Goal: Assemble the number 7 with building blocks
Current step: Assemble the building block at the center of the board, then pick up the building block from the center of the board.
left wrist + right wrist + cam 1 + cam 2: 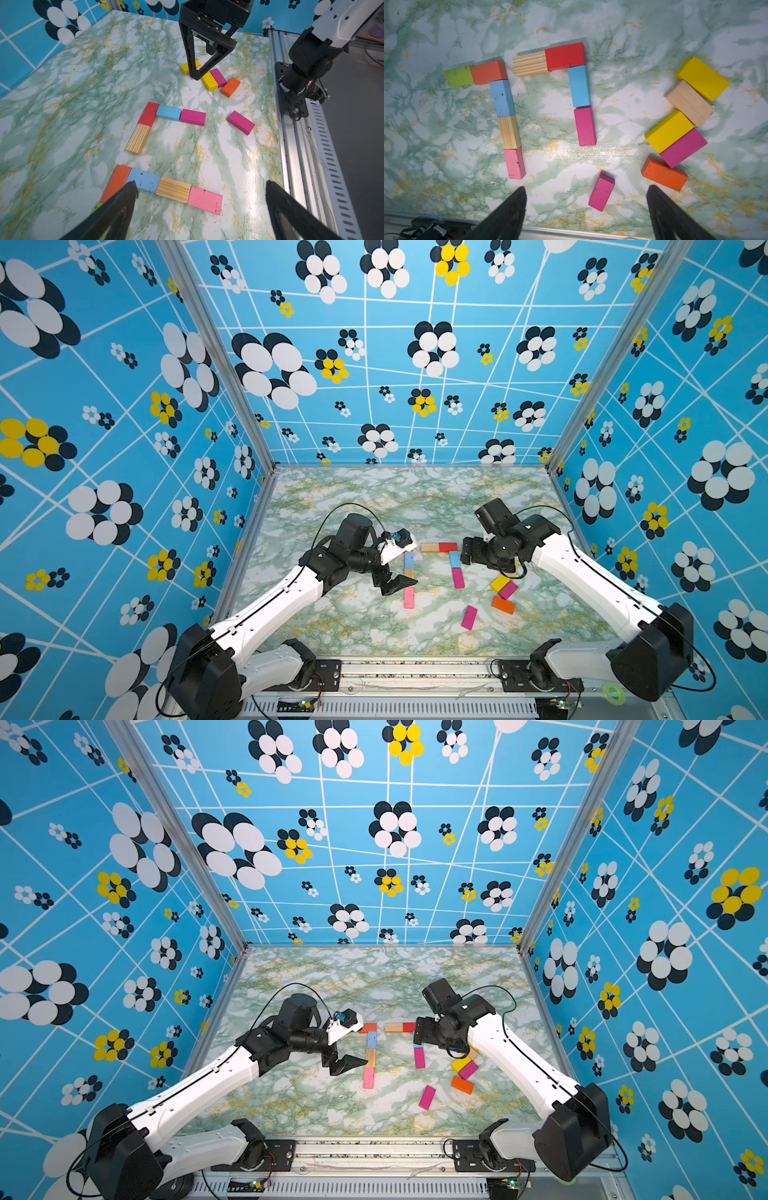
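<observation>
Jaws of both the left gripper (201, 185) and the right gripper (586, 190) stood wide and empty, the right one hovering by the four-block number 7 (579, 86), apparently because its stem lacked a third block and a loose magenta block (601, 192) lay near its end.

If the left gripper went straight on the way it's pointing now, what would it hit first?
Probably the pink block, or the wooden block touching it. The open left gripper frames both, but depth is unclear.
</observation>
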`<state>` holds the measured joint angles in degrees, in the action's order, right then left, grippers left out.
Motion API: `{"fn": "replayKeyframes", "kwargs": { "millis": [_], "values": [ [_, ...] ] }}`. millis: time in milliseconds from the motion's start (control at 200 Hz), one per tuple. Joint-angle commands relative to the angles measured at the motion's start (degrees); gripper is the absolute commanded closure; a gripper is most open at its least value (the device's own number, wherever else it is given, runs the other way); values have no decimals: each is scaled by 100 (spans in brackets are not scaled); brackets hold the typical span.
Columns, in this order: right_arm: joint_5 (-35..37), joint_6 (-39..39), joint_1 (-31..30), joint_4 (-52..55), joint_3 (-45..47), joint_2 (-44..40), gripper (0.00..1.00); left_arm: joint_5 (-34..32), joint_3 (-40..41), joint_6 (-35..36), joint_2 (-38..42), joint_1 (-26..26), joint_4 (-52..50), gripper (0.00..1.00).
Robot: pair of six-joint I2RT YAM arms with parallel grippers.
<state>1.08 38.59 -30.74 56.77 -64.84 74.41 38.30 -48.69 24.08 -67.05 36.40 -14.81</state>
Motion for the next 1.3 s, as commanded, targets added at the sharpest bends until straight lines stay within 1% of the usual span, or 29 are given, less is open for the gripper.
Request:
{"fn": "replayKeyframes", "kwargs": {
  "millis": [0, 100, 190, 275, 395, 570, 860, 1184, 1249, 1269, 1294],
  "values": [
    [-56, 787, -217, 359, 731, -333, 10, 478, 153, 485, 136, 268, -72, 1],
    [-65, 1337, -693, 51, 1381, -489, 12, 511, 216, 721, 177, 515, -187, 1],
    [-42, 1802, -1177, -300, 1827, -489, 13, 435, 254, 765, 177, 660, -202, 1],
    [54, 2150, -1530, -565, 2065, -423, 14, 361, 246, 778, 162, 725, -224, 1],
    [199, 2492, -1834, -789, 2280, -340, 15, 311, 272, 774, 148, 746, -187, 1],
    [260, 2773, -1933, -1078, 2494, -235, 17, 230, 279, 801, 151, 746, -198, 1],
    [204, 2720, -1953, -1271, 2318, 322, 19, 94, 303, 827, 192, 750, -198, 1],
    [160, 2795, -1953, -1506, 2562, 442, 27, 54, 290, 809, 145, 745, -185, 1],
    [148, 2779, -1953, -1530, 2555, 446, 29, 46, 294, 809, 144, 746, -189, 1],
    [147, 2772, -1953, -1538, 2555, 448, 31, 37, 290, 810, 151, 743, -189, 1],
    [139, 2762, -1953, -1544, 2563, 449, 32, 29, 290, 808, 149, 746, -189, 1]
  ]
}}
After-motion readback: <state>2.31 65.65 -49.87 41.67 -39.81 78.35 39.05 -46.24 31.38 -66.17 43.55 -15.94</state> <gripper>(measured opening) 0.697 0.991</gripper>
